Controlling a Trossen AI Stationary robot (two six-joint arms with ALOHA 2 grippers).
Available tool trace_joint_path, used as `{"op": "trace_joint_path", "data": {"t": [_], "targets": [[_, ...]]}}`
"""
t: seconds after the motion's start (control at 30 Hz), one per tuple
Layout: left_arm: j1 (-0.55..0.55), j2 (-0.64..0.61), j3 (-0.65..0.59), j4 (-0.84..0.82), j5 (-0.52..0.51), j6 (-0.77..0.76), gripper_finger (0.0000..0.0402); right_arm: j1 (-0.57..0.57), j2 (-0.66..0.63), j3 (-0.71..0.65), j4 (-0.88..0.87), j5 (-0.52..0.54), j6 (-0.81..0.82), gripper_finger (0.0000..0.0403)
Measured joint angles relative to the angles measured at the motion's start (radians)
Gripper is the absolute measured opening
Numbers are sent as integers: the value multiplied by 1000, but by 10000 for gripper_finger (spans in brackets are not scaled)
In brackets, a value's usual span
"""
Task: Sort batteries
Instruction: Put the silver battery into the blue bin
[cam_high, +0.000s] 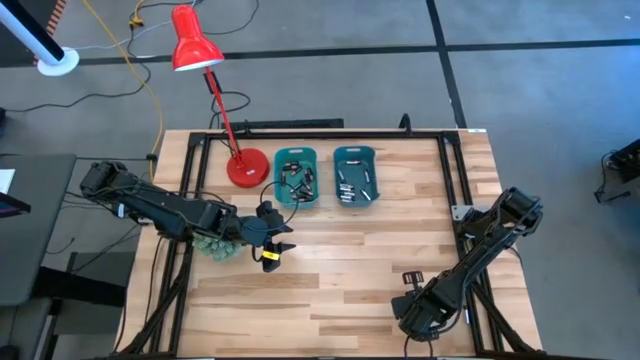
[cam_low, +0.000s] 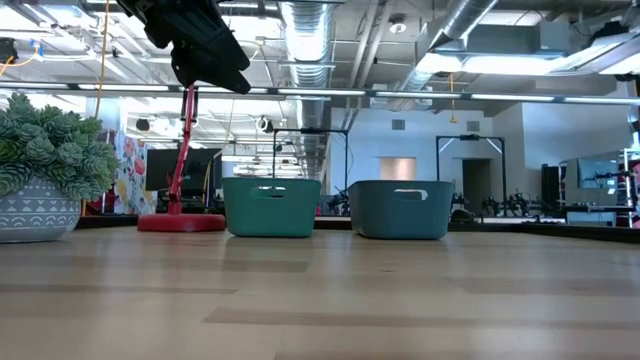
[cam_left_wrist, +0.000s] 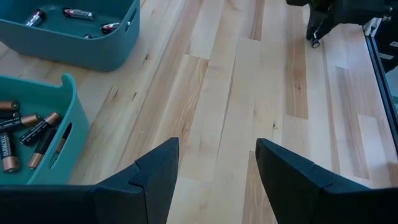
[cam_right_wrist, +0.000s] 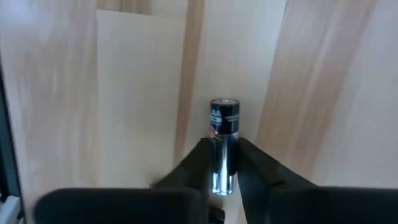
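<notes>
A dark battery (cam_right_wrist: 224, 134) with a silver end sits between the fingers of my right gripper (cam_right_wrist: 224, 163), which points down near the table's near right part (cam_high: 418, 312). My left gripper (cam_left_wrist: 217, 171) hangs open above the wood beside the bins (cam_high: 278, 242), holding nothing. Two teal bins stand at the far middle. One bin (cam_left_wrist: 37, 134) holds copper-ended batteries, the other bin (cam_left_wrist: 74, 34) dark and silver ones. My right gripper pinches the battery's two long sides (cam_right_wrist: 219, 168) between its two fingers, at the half nearer the wrist. The fingers come from above, pointing down. The battery's dark end (cam_right_wrist: 224, 104) sticks out past the fingertips over the wood; whether it is lifted I cannot tell.
A potted spiky green plant (cam_high: 214, 244) stands under the left arm, and a red desk lamp (cam_high: 245, 165) left of the bins. Bare wood lies between the two arms.
</notes>
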Motion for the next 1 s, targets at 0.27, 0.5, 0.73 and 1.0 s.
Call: {"op": "trace_joint_path", "data": {"t": [0.27,0.5,0.73,1.0], "targets": [[0,0,0,0,0,0,210,-22,1,12,-11,-10,15,14],[0,0,0,0,0,0,210,-86,11,94,-123,-4,-44,16],[0,0,0,0,0,0,210,-190,9,147,-223,10,-77,16],[0,0,0,0,0,0,210,-340,8,256,-312,28,-169,16]]}}
